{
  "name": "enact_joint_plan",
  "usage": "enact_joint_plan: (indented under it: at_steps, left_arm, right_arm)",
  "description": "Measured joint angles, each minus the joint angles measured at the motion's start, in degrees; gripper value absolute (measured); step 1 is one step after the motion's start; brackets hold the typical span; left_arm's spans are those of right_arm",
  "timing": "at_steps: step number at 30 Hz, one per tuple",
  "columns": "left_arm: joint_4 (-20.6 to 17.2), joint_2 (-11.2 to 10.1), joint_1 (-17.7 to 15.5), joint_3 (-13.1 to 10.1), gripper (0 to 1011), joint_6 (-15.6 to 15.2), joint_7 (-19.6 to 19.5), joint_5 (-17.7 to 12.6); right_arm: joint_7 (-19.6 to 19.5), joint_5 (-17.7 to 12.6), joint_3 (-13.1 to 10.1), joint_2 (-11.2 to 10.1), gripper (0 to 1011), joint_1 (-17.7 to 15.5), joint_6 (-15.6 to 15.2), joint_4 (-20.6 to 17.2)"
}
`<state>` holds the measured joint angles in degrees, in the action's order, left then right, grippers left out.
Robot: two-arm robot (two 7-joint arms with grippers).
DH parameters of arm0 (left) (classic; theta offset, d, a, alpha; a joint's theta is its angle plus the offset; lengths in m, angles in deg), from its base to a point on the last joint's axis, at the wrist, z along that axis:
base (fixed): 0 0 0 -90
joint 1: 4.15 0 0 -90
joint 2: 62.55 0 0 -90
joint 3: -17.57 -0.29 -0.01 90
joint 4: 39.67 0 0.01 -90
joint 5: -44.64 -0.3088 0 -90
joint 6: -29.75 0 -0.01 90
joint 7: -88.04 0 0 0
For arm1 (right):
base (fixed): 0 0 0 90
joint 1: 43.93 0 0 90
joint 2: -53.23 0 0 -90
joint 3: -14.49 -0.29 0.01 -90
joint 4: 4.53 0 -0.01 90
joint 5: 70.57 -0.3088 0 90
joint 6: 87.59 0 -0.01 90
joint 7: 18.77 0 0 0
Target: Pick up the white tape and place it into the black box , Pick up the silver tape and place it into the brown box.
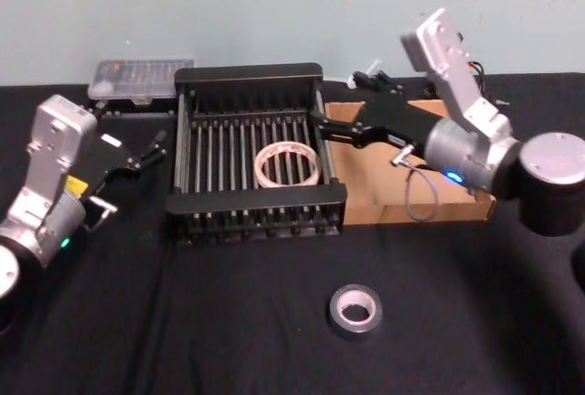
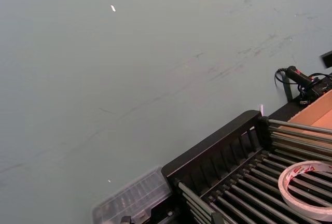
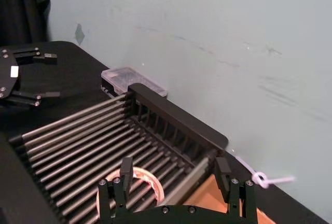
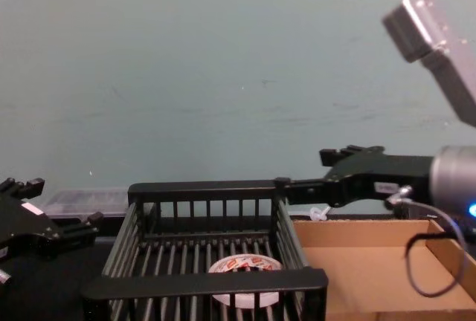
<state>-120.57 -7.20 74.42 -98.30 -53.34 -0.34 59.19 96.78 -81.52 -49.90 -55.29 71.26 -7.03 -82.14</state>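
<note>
The white tape (image 1: 286, 164) with red print lies flat on the ribbed floor of the black box (image 1: 247, 75), toward its right side; it also appears in the chest view (image 4: 242, 265) and the left wrist view (image 2: 306, 182). The silver tape (image 1: 356, 308) lies flat on the black table in front of the crate. The brown box (image 1: 393, 185) stands directly right of the crate. My right gripper (image 1: 322, 128) hovers open and empty over the crate's right rim, above the white tape (image 3: 150, 180). My left gripper (image 1: 151, 150) is open left of the crate.
A clear plastic case (image 1: 142, 80) lies behind the crate's left corner by the wall. A grey cable loops from my right wrist over the brown box (image 4: 372, 261). Black tabletop stretches around the silver tape, and a pale wall stands close behind.
</note>
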Motion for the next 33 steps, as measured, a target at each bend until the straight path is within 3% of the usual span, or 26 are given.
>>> enact_joint_plan:
  at_steps: [11, 18, 23, 33]
  left_arm:
    - [0.0, 0.0, 0.0, 0.0, 1001, 0.0, 0.0, 0.0]
    - [0.0, 0.0, 0.0, 0.0, 1001, 0.0, 0.0, 0.0]
    - [0.0, 0.0, 0.0, 0.0, 1002, 0.0, 0.0, 0.0]
    - [0.0, 0.0, 0.0, 0.0, 1001, 0.0, 0.0, 0.0]
  right_arm:
    - [0.1, -2.8, -3.3, -7.9, 1003, -8.5, -5.1, -12.1]
    - [0.9, -4.8, -4.5, -12.2, 1002, -13.6, -8.0, -17.8]
    - [2.1, -6.2, -4.0, -14.7, 1002, -16.4, -9.7, -20.7]
    - [4.7, -8.7, -0.8, -16.8, 1003, -17.5, -12.9, -22.1]
